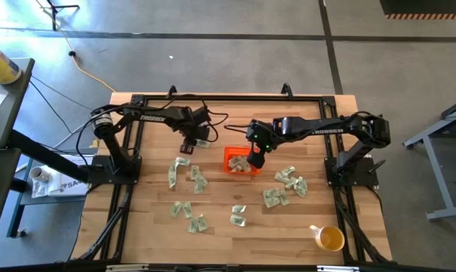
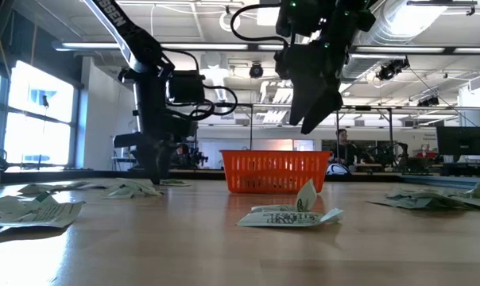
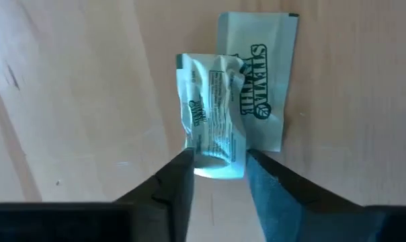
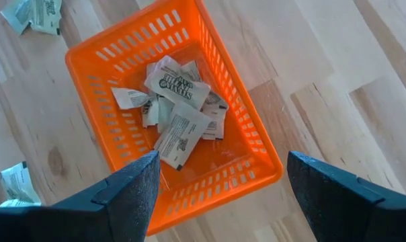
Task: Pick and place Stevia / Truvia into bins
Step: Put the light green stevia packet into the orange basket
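The left pincer (image 3: 216, 178), at the upper centre-left of the high view, is closing around a crumpled pale green and white paper Stevia packet (image 3: 210, 114). A second, flat packet (image 3: 260, 74) lies on the wooden surface (image 3: 75, 101) just beyond it. The crumpled packet's long axis runs straight out from between the fingers.

The small orange-red slotted plastic bin (image 1: 238, 160) sits right of and a little below this pincer in the high view, so the carry likely runs rightward.

The right pincer (image 4: 220, 185) hangs directly over that bin, fingers spread wide and empty. Several packets (image 4: 179, 101) already lie inside. This arm is nearer the bin and may crowd the drop.

Many loose packets (image 1: 285, 186) are scattered across the lower half of the surface. A round yellow cup (image 1: 330, 239) stands at lower right.
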### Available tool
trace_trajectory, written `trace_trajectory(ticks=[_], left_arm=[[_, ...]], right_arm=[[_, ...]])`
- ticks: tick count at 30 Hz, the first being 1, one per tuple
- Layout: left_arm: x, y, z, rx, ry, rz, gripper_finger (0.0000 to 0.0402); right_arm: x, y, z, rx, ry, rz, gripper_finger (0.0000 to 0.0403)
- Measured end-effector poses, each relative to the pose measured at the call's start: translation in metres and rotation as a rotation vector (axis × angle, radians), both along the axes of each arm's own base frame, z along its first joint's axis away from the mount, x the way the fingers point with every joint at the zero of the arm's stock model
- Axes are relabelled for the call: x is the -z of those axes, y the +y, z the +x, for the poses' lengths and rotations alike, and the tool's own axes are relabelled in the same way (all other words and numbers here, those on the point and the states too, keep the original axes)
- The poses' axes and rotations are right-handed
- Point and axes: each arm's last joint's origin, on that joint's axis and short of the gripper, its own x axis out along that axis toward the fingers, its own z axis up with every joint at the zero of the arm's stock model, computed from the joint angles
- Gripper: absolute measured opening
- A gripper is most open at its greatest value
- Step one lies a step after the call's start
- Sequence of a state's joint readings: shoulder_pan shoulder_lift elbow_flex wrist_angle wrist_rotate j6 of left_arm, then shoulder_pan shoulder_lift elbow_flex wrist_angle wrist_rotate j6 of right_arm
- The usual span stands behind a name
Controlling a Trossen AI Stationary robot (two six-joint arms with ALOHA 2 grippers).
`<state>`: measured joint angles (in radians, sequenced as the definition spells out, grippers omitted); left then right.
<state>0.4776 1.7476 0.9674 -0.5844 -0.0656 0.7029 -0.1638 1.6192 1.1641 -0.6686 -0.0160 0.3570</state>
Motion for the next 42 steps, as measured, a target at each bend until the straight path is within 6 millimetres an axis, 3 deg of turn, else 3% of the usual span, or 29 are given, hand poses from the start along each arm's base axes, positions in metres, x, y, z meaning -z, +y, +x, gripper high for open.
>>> trace_trajectory(ticks=[10, 14, 19, 24, 29, 32, 36, 42], left_arm=[[-0.003, 0.000, 0.001, -0.028, 0.007, 0.005, 0.0026], [-0.015, 0.005, -0.001, -0.125, 0.102, 0.065, 0.0024], [-0.051, 0.008, 0.007, -0.215, 0.067, 0.059, 0.0039], [-0.091, 0.000, 0.025, -0.239, -0.162, -0.086, 0.0022], [-0.109, -0.028, 0.057, -0.114, -0.360, -0.157, 0.0031], [-0.108, -0.050, 0.074, -0.026, -0.422, -0.169, 0.0027], [-0.089, -0.074, 0.093, 0.055, -0.418, -0.223, 0.0023], [-0.054, -0.087, 0.116, 0.012, -0.411, -0.247, 0.0058]], right_arm=[[0.000, 0.000, 0.000, -0.016, 0.002, -0.013, 0.0311], [-0.001, 0.000, -0.001, -0.033, 0.002, -0.037, 0.0311], [-0.012, -0.001, -0.006, -0.041, -0.014, -0.094, 0.0311], [-0.028, -0.001, -0.022, 0.005, 0.004, -0.176, 0.0311], [-0.045, -0.001, -0.044, 0.089, 0.042, -0.271, 0.0311], [-0.053, -0.001, -0.057, 0.150, 0.074, -0.314, 0.0311], [-0.059, 0.001, -0.069, 0.194, 0.094, -0.321, 0.0311], [-0.060, 0.001, -0.071, 0.235, 0.091, -0.303, 0.0311]])
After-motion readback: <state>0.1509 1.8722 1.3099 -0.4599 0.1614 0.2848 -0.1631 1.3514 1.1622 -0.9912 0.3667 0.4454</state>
